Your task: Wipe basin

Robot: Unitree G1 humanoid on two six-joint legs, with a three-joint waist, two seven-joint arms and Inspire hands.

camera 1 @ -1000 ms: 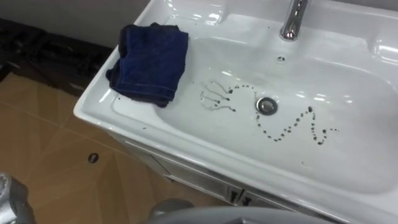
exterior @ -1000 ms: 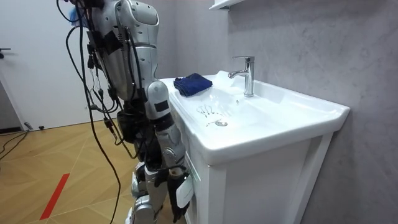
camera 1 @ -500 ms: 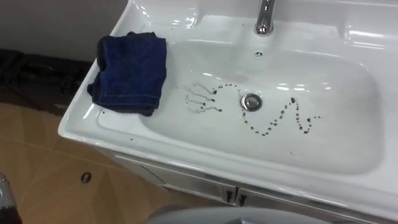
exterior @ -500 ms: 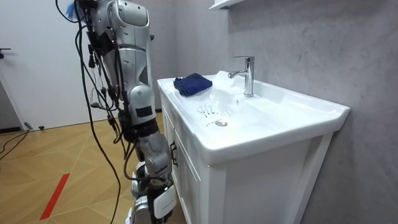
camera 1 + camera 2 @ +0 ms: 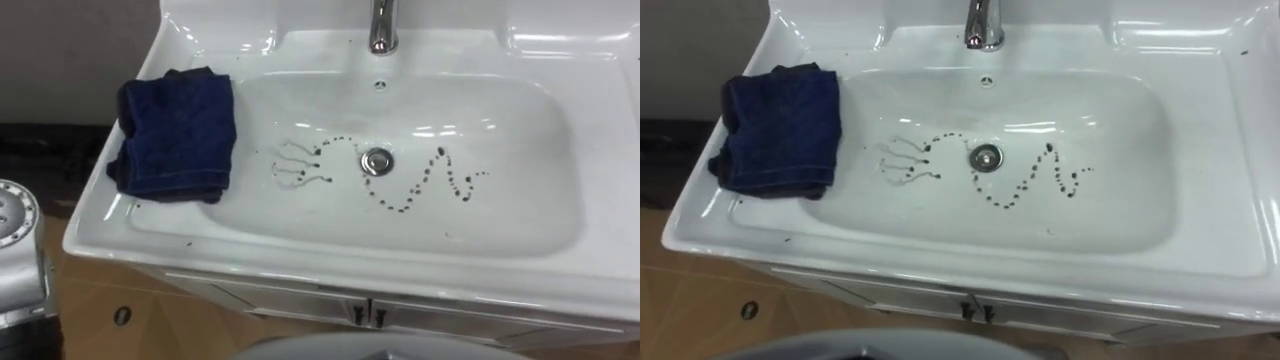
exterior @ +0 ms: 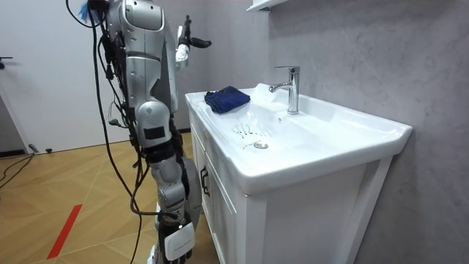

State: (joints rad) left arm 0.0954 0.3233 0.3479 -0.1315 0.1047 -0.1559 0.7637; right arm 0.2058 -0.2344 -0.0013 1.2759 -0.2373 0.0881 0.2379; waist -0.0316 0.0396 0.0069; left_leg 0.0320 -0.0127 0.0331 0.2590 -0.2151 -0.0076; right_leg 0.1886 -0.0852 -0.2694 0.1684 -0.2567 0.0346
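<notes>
Basin (image 5: pixel 520 180) now square below the head, after a turn of the body to face it; nothing wiped yet. Blue cloth (image 5: pixel 175 135) folded on the left rim, unmoved and untouched. Left hand (image 6: pixel 182 51) newly raised to shoulder height towards that end, fingers seemingly spread and empty: likely the start of a reach for the cloth. Right hand (image 6: pixel 178 238) hanging low, state not readable. Dotted dark marks (image 5: pixel 428 178) either side of the drain (image 5: pixel 377 160), all still there.

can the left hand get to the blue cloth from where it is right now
Probably yes: the left hand is raised in the air near that end of the basin, and the blue cloth lies uncovered on the rim with nothing standing between them.
</notes>
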